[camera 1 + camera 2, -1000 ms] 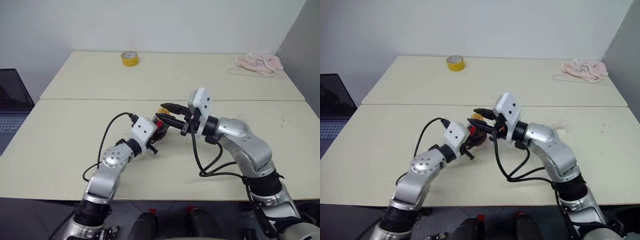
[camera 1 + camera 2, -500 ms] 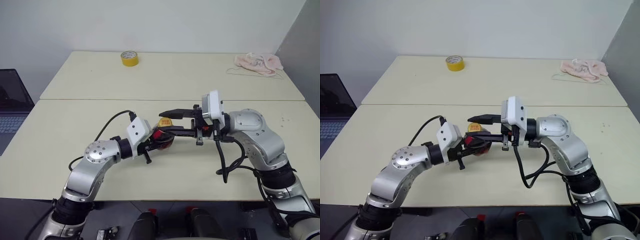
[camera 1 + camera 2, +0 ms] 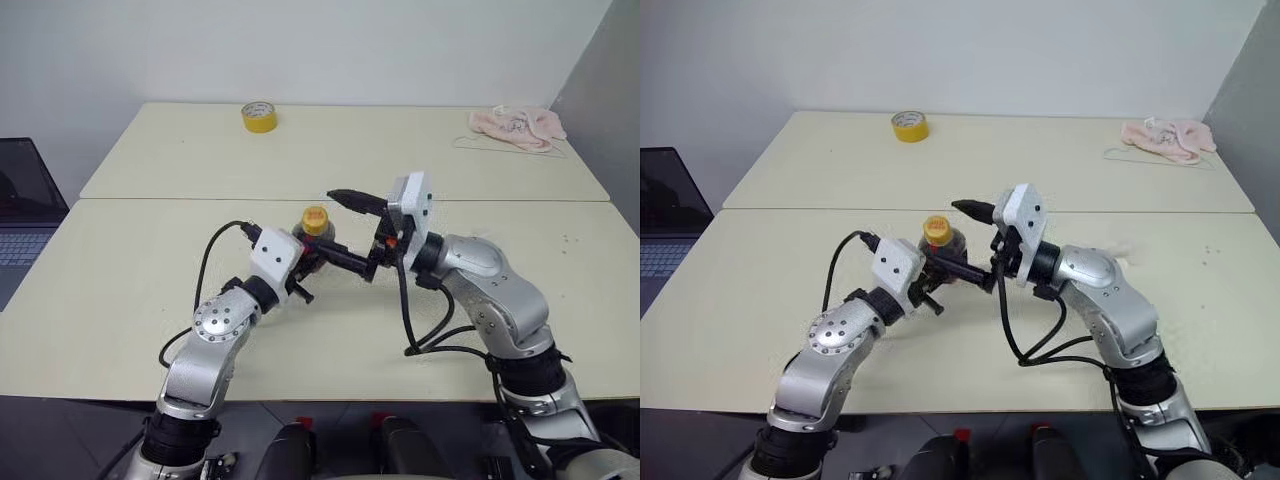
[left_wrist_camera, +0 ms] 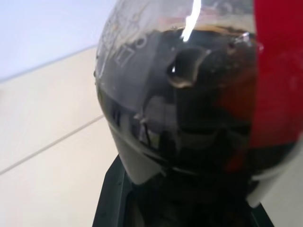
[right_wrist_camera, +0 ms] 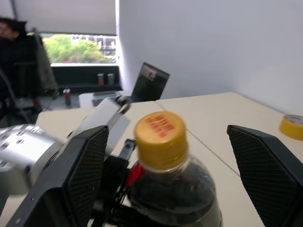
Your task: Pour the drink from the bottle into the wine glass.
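1. Table [image 3: 120, 290]: 2 cream tabletops are butting along a seam. The action is sitting just on the near side of that seam, about midway between the left and right edges.
2. Right gripper [image 3: 345, 228]: its fingers are standing wide, 1 on each side of the bottle's neck, gripping nothing. In the right wrist view the 2 black pads [image 5: 78, 170] are flanking the cap with clear gaps on both sides.
3. Left gripper [image 3: 305, 272]: it is clamping narrowly on the bottle's lower body and holding it upright above the tabletop. The left wrist view is showing the bulbous body right against the fingers.
4. Bottle [image 3: 318, 245]: it is held upright, with dark drink [image 4: 189, 123] filling most of the body and a red label strip at the neck.
5. Yellow cap [image 5: 160, 138]: it is sitting on the neck, so nothing is pouring yet.
6. Step in hand, as I'm reading it: uncapping, with the left steadying and the right lining up on the cap.
7. Next move is calling for: the right fingers closing square on the cap and twisting while the left is resisting the torque. Squeezing the soft body too hard is risking a spill once the cap is loose.
8. Far edge: a yellow tape roll [image 3: 259, 116] and a pink cloth [image 3: 515, 127] toward the far right corner, both well apart from the work.
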Controlling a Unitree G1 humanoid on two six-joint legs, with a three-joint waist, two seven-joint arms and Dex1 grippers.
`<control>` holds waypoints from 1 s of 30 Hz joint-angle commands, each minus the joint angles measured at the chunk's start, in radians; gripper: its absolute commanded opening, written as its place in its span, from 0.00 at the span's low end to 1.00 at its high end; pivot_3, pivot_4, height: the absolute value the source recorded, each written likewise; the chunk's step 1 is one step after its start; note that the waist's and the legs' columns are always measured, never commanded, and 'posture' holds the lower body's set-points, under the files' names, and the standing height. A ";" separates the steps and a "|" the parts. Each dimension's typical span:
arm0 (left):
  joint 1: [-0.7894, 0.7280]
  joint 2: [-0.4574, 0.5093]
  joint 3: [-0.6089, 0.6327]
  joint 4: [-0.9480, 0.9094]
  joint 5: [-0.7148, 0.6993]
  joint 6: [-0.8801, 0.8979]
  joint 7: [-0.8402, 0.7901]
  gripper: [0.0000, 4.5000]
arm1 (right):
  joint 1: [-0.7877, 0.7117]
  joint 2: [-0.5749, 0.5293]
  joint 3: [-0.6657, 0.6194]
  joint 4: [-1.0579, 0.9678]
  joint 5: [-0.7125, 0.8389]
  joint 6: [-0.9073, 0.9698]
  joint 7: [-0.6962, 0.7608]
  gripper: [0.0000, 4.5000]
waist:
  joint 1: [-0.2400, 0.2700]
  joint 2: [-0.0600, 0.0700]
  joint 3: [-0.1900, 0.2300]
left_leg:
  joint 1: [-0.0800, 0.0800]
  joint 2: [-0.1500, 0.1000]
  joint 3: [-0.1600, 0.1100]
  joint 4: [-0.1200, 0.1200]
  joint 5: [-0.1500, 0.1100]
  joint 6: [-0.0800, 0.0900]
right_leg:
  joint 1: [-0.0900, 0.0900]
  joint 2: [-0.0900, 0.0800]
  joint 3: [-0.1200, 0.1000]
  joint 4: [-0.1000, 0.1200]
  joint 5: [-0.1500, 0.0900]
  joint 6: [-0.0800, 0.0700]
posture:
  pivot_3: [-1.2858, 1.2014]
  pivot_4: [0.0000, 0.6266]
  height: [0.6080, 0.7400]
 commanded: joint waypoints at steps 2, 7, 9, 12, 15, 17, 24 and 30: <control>0.014 -0.017 -0.015 -0.022 0.066 -0.040 0.062 0.17 | -0.014 0.040 -0.006 -0.044 -0.001 0.022 -0.065 0.96 | 0.000 0.000 0.000 | 0.000 0.000 0.000 0.000 0.000 0.000 | 0.000 0.000 0.000 0.000 0.000 0.000 | 0.52 0.24 1.00; 0.002 -0.021 -0.002 0.002 0.083 -0.041 0.081 0.17 | -0.016 0.067 0.012 -0.033 -0.015 0.022 -0.089 0.96 | 0.000 0.000 0.000 | 0.000 0.000 0.000 0.000 0.000 0.001 | 0.000 0.000 0.000 0.000 0.000 0.000 | 0.52 0.24 1.00; -0.005 -0.021 0.001 0.007 0.085 -0.041 0.083 0.17 | -0.014 0.057 0.025 -0.029 -0.027 0.016 -0.078 0.96 | 0.000 0.000 0.000 | 0.000 0.000 0.000 0.000 0.000 0.001 | 0.000 0.000 0.000 0.000 0.000 0.000 | 0.52 0.24 1.00; -0.010 -0.021 0.000 0.010 0.087 -0.040 0.083 0.17 | -0.010 0.046 0.041 -0.027 -0.044 0.011 -0.068 0.96 | 0.000 0.000 0.000 | 0.000 0.000 0.000 0.000 0.000 0.001 | 0.000 0.000 0.000 0.000 0.000 0.000 | 0.52 0.24 1.00; -0.020 -0.023 -0.006 0.007 0.087 -0.034 0.084 0.17 | -0.012 0.047 0.052 -0.017 -0.071 -0.002 -0.073 0.96 | 0.000 0.000 0.000 | 0.000 0.000 0.000 0.000 0.000 0.001 | 0.000 0.000 0.000 0.000 0.000 0.000 | 0.52 0.24 1.00; -0.023 -0.026 -0.009 0.004 0.087 -0.030 0.083 0.17 | -0.015 0.052 0.053 -0.007 -0.085 -0.009 -0.081 0.96 | -0.001 0.000 0.000 | 0.000 0.000 0.000 0.000 0.000 0.001 | 0.000 0.000 0.000 0.000 0.000 0.000 | 0.52 0.24 1.00; -0.023 -0.025 -0.010 0.005 0.087 -0.032 0.080 0.17 | -0.016 0.071 0.037 0.017 -0.100 -0.023 -0.081 0.92 | -0.001 0.000 0.000 | 0.000 0.000 0.000 0.000 0.000 0.000 | 0.000 0.000 0.000 0.000 0.000 0.000 | 0.52 0.24 1.00; -0.020 -0.022 -0.009 0.005 0.087 -0.032 0.078 0.17 | -0.016 0.083 0.025 0.018 -0.093 -0.033 -0.081 0.52 | -0.001 0.000 0.000 | 0.000 0.000 0.000 0.000 0.000 0.000 | 0.000 0.000 0.000 0.000 0.000 0.000 | 0.52 0.24 1.00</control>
